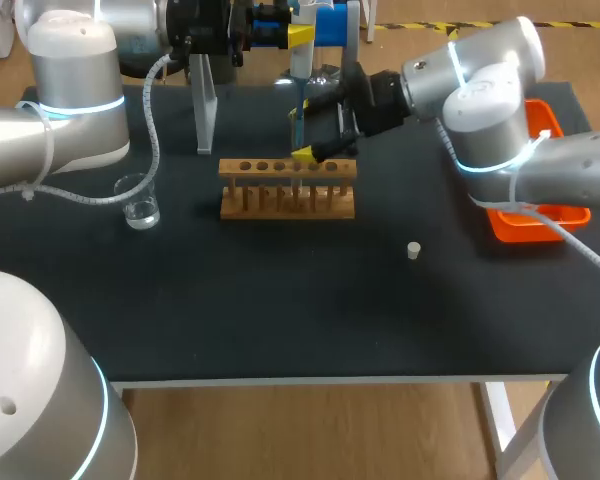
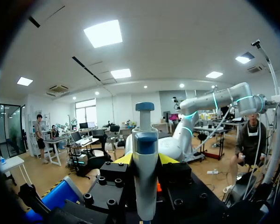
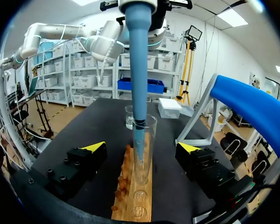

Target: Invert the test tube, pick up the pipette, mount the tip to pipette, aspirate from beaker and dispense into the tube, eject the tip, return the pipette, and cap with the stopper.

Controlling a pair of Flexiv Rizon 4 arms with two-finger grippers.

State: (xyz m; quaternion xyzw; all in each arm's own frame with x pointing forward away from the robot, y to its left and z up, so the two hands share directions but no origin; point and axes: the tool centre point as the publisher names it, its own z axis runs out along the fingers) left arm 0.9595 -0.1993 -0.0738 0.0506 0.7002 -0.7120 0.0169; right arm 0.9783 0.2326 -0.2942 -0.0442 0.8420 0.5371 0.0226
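Nearest the desk's (image 1: 280,320) front edge, the small stopper (image 1: 413,250) lies alone, well apart from everything else and not yet on any tube. Further back stand the beaker (image 1: 138,203), off to the left with a little clear liquid in it, and the wooden rack (image 1: 280,200) at the middle. 1 test tube (image 3: 150,140) sits upright in that rack, mouth up. The right end effector (image 3: 141,154) is spread wide around it, its 2 yellow-tipped fingers on either side and touching nothing. Straight above, the left end effector (image 2: 145,161) is clamped on the body of the pipette (image 2: 144,182), which hangs vertical with its plunger uppermost. The relation that matters is the shared axis: the pipette's long axis runs in line with the tube's, and the mounted tip (image 3: 139,144) reaches down through the mouth into the tube. That reads as the dispensing step, with the left arm placed to finish it. I cannot tell whether any liquid is in the tube. Any withdrawal should go straight up to spare the glass. Farthest back is the pipette stand (image 1: 205,100).
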